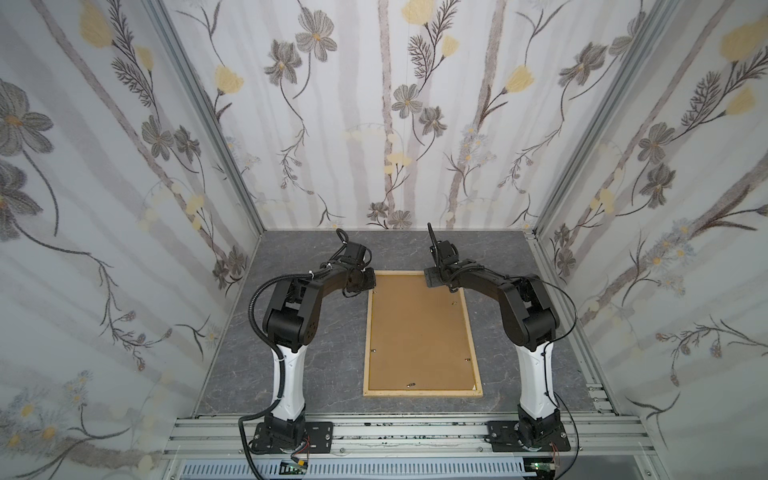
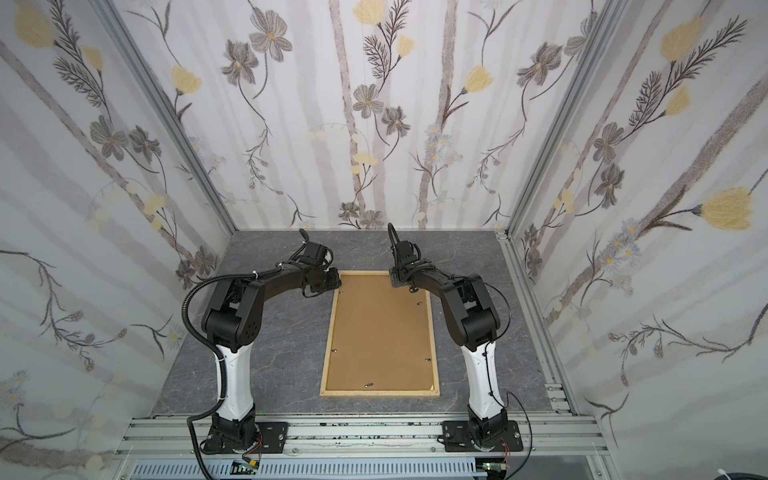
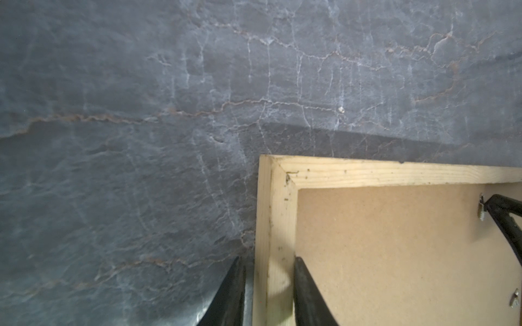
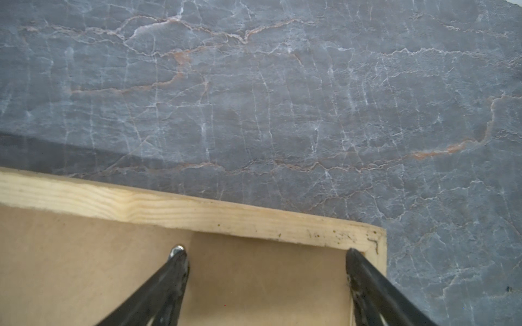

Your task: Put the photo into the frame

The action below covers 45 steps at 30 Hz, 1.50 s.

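- The frame (image 1: pixel 415 392) (image 2: pixel 374 392) lies flat in the middle of the grey marble-patterned tabletop (image 1: pixel 324 357) (image 2: pixel 282 357). Its long sides run from the near edge toward the far edge, and it is well apart from both side edges.
- A brown fibreboard backing panel (image 1: pixel 419 328) (image 2: pixel 380 328) fills the frame and covers whatever is beneath it, so the photo cannot be made out in any view.
- Small metal tabs (image 1: pixel 411 384) sit along the panel's border.
- A thin white sliver (image 1: pixel 473 386) shows inside the frame's near right corner. It is too small to tell what it is.
- The left gripper (image 3: pixel 268 258) is at the frame's far left corner. Its fingers (image 3: pixel 308 290) pinch the left wooden strip (image 3: pixel 278 214) — one on the tabletop side, one on the panel side.
- The right gripper (image 4: pixel 264 251) is spread wide over the panel (image 4: pixel 84 254) by the far right corner and grasps nothing.
- One of its fingertips (image 4: pixel 178 254) is at a metal tab (image 4: pixel 176 249). The other is against the inner edge of the right strip (image 4: pixel 378 254).
- In both top views the arms' own wrists hide most of each gripper (image 1: pixel 365 280) (image 1: pixel 430 277), so the fingertips are not visible there.
- In the left wrist view a black finger (image 3: pixel 505 214) touches a tab (image 3: pixel 481 210) and is cut off by the picture edge.
- Floral-papered walls (image 1: pixel 374 124) close the far edge and both sides — an aluminium rail (image 1: pixel 415 432) carries the arm bases along the near edge.
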Available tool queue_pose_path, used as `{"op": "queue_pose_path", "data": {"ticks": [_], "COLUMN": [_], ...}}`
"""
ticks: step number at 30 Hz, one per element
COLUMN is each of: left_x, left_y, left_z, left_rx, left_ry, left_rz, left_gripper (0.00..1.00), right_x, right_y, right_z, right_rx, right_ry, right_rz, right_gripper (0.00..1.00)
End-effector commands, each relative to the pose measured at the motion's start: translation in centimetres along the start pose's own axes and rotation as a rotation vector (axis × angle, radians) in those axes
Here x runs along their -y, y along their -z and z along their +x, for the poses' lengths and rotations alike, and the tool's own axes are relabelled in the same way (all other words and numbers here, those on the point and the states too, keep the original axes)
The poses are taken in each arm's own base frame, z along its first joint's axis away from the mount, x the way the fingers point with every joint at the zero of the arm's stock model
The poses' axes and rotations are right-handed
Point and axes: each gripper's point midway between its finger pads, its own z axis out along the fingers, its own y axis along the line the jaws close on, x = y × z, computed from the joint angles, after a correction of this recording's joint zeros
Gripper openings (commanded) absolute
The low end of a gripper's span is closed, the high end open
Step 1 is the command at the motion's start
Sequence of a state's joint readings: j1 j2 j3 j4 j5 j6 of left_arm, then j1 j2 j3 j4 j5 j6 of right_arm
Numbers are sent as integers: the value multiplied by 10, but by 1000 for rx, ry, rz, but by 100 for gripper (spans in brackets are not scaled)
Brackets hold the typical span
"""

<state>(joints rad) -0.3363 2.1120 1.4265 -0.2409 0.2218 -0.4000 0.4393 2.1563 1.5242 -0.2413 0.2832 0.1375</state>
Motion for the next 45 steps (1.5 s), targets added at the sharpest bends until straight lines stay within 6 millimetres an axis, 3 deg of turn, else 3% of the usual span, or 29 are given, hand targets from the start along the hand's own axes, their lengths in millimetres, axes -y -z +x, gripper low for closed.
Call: {"op": "queue_pose_path", "data": {"ticks": [1,16,24,28,38,45], "left_x": [-9,-9,-11,-13,-13,-15], "left_y": [-3,-5,-5,-6,-6,-5], "left_z": [10,18,18,19,20,19], "left_rx": [-37,-54,-51,-53,-55,-53], "left_ry": [13,4,5,7,3,4], "left_rz": [-35,-34,-41,-45,-45,-48], "left_gripper": [30,28,28,28,27,27], "right_x": [-3,-13,-3,-7,-18,-1], "right_y": [-5,-17,15,20,-3,-7], "right_z": [7,13,-7,-8,5,10], "right_rx": [-25,-51,28,33,-26,-39], "right_ry": [22,-4,-33,-35,-19,-25], "right_rz": [-5,-44,-33,-60,-86,-22], "right_gripper": [86,86,86,86,86,86]}}
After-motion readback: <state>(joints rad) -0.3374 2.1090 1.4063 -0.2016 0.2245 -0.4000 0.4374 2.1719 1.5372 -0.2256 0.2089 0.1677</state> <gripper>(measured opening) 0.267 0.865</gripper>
